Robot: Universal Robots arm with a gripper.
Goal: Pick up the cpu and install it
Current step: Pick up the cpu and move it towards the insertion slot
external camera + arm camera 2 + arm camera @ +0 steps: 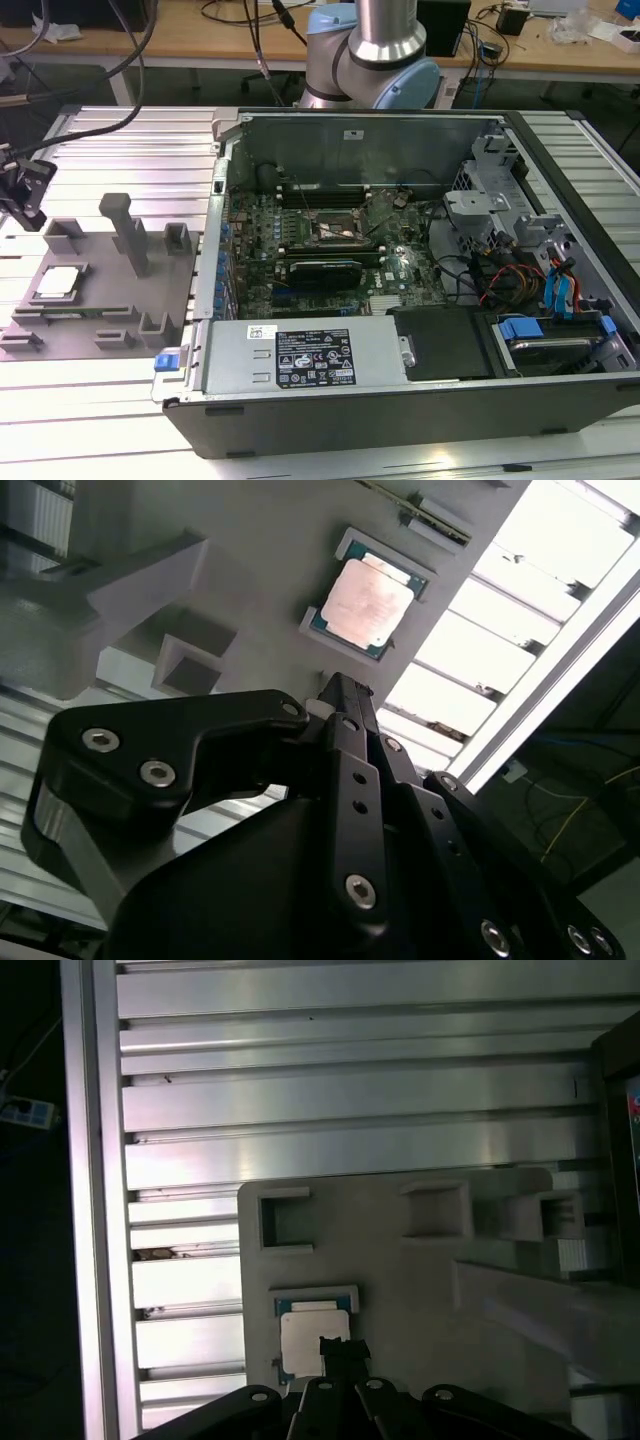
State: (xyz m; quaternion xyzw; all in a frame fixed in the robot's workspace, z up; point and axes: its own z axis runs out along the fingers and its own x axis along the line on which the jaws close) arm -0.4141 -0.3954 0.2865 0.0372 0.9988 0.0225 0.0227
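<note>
In its grey tray (pixel 105 292), cpu (pixel 58 282) flat, top up.

My gripper (pixel 341 1352) covers one corner of the cpu (pixel 305 1343), right at my jaws, in the first wrist view; behind my jaws, my black body blocks the grey fixture (pixel 255 575) in the second wrist view.

Matte black angular gripper (pixel 338 692), its hinged link bars studded with round silver socket screws (pixel 360 888). Silvery tubular arm (pixel 385 25) with pale blue joint caps (pixel 330 20), at twelve o'clock in the exterior view.
</note>
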